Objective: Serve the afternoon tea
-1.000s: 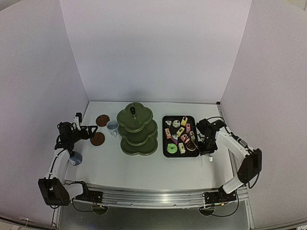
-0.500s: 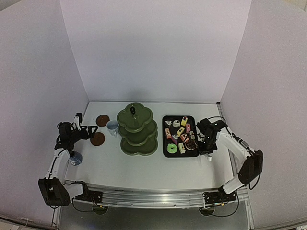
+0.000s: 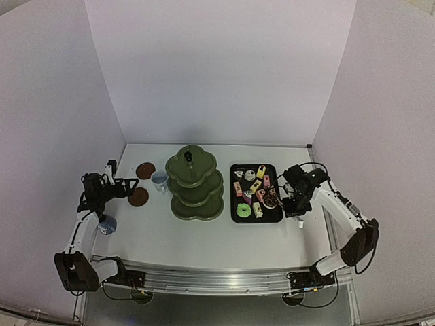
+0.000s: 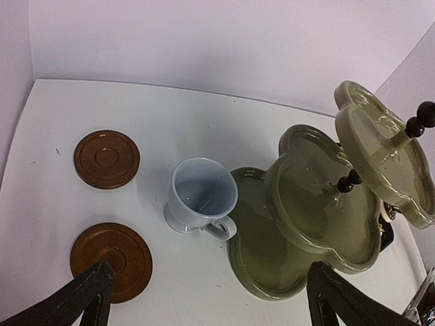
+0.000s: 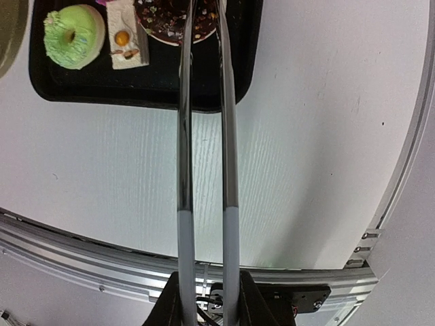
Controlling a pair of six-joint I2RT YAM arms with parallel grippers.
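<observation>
Small colourful cakes (image 3: pixel 256 185) lie on a black rectangular tray (image 3: pixel 270 219), just right of the olive-green three-tier scalloped stand (image 3: pixel 196 183) at the middle of the white table (image 3: pixel 217 238). In the right wrist view, a green iced doughnut (image 5: pixel 71 27), a white slice with an orange dot (image 5: pixel 128 44) and a chocolate sprinkled cake (image 5: pixel 166 17) sit along the tray's near edge.

The right gripper (image 5: pixel 204 299) is clamped on the handle end of the metal tongs (image 5: pixel 228 136). The two arms of the tongs run close together over the tray's near rim to the chocolate sprinkled cake. Their tips are cut off by the frame edge, so whether they pinch the cake cannot be told. The cakes lie ahead of this gripper, at the far end of the tongs.

The left gripper (image 4: pixel 211 302) hovers with its fingers (image 4: pixel 92 292) spread wide, holding nothing. Ahead of it, a pale blue handled cup (image 4: pixel 200 200) stands upright on the bare table, just beside the stand's lowest tier. The far round brown coaster (image 4: pixel 107 158) lies left of the cup, and the near round brown coaster (image 4: pixel 112 261) lies just beside the gripper's left finger. A second small cup (image 3: pixel 107 224) stands near the table's left edge, beside the left arm and apart from both coasters.
</observation>
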